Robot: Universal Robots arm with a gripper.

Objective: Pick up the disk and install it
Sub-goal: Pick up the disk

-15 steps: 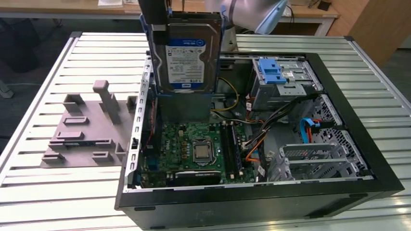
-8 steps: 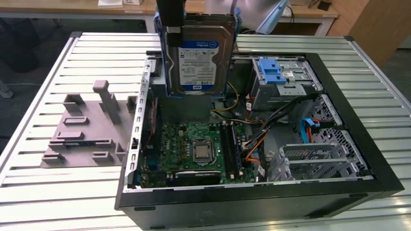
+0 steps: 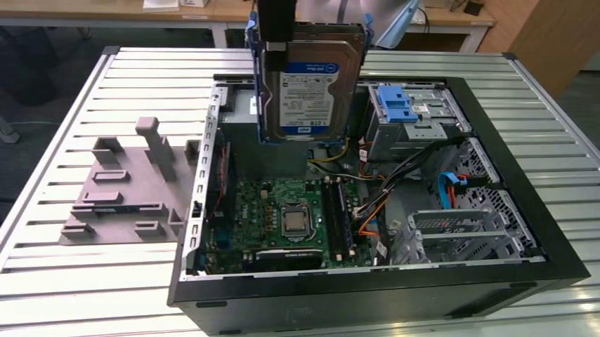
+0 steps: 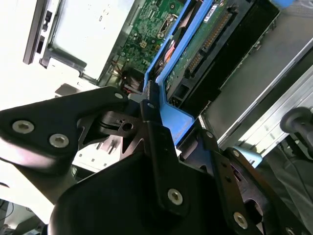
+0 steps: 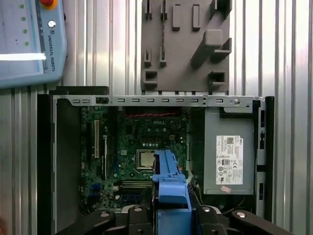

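An open computer case lies on its side on the slatted table, taking up the middle and the exterior view's right of the top. Beside the case, toward the table's edge at the exterior view's left, sits a grey moulded fixture. In the first wrist view a light-blue pendant lies on the table next to the case.

Inside the case the green motherboard covers the floor, with the processor socket near its middle. A grey power supply with a white sticker fills the far corner on the fixture's side. In the other far corner stands a metal drive cage with a blue latch piece. A tangle of black, orange and yellow cables runs between the board and the cage, and a blue cable loops by the case wall at the exterior view's right.

The gripper is clamped on the disk, its fingers pressing the blue carrier frame from both sides. The disk hangs upright below the gripper, label toward the exterior camera, high above the middle of the case, over the motherboard area. It touches nothing in the case.
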